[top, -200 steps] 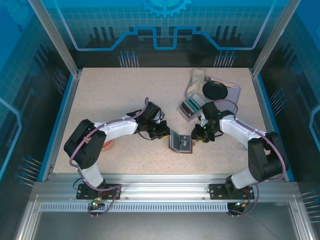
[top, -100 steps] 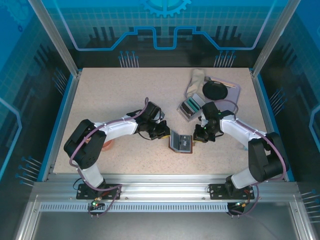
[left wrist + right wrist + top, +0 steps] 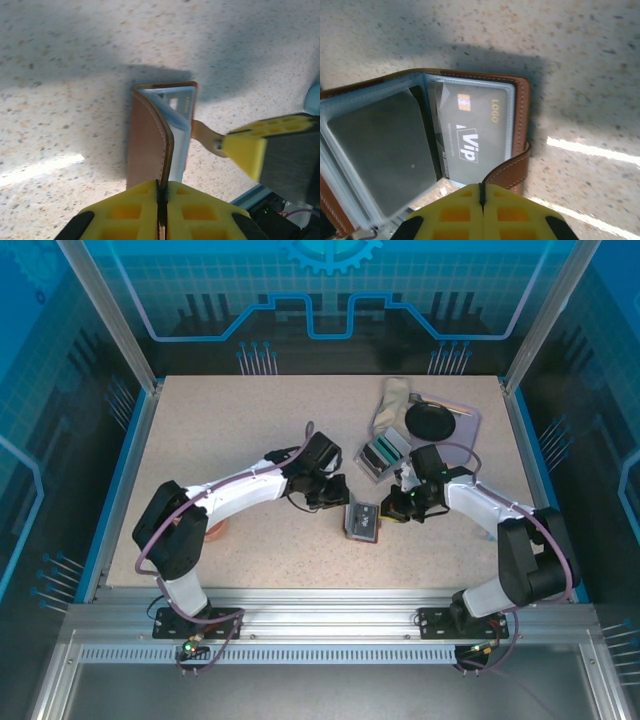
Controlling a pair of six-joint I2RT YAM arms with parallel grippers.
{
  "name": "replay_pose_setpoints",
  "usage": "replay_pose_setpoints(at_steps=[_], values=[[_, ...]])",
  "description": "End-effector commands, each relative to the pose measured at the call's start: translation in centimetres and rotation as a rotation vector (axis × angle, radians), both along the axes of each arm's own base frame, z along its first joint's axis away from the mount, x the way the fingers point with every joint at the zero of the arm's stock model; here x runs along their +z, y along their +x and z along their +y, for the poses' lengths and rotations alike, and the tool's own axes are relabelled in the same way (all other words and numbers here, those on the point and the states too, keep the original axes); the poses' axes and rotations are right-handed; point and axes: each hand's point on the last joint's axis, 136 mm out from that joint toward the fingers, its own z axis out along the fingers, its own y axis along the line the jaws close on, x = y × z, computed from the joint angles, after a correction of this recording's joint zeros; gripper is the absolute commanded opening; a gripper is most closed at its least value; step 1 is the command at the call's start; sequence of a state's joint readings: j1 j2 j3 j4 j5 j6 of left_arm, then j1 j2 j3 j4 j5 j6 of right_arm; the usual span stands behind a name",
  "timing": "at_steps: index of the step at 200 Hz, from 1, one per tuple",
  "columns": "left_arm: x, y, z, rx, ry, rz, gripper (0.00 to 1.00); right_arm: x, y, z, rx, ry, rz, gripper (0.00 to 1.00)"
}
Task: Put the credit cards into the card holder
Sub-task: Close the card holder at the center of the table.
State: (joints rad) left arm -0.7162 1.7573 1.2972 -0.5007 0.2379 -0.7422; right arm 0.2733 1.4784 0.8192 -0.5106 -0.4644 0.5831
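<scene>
Top external view: the card holder [image 3: 362, 523] lies on the desk [image 3: 220, 430] a little right of the middle and nearer the near edge than the far one, between the two arms. The left pincer [image 3: 338, 498] meets it from the left and the right pincer [image 3: 390, 510] from the right. Beyond the card holder, toward the far right corner, a clear tray [image 3: 365, 462] holds teal cards [image 3: 382, 452]. A purple tray [image 3: 468, 420] with a black round thing [image 3: 430, 420] on it sits just past that.

Left wrist view: the yellow pads [image 3: 132, 200] are pressed together on the edge of the brown leather cover [image 3: 147, 140], which stands up off the desk and leaves the holder partly folded open. One yellow pad of the right pincer comes in from the right and touches the end of the snap tab [image 3: 202, 132].

Right wrist view: the right pincer is clamped on the snap tab, which curls up from the holder's brown edge into the closed pads. The holder lies open with its clear pockets showing. A grey card [image 3: 475, 130] marked "Vip" and "LOGO" sits in the pocket beside the tab. The pocket to its left looks dark, and I cannot tell what is in it.
</scene>
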Motion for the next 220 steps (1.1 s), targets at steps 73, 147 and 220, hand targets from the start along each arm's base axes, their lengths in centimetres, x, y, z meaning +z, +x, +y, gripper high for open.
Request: replay_pose_setpoints(at_steps=[73, 147, 220], values=[[-4.2, -1.6, -7.4, -0.11, -0.121, 0.151, 0.32, -1.2, 0.1, -1.7, -0.088, 0.162, 0.035, 0.0], [-0.4, -1.0, -7.5, -0.127, -0.224, 0.034, 0.49, -2.1, 0.0, -2.3, -0.105, 0.13, 0.063, 0.01], [0.2, -0.5, 1.5, 0.037, -0.123, -0.064, 0.58, -2.1, 0.1, -2.4, -0.104, 0.115, 0.062, 0.02]])
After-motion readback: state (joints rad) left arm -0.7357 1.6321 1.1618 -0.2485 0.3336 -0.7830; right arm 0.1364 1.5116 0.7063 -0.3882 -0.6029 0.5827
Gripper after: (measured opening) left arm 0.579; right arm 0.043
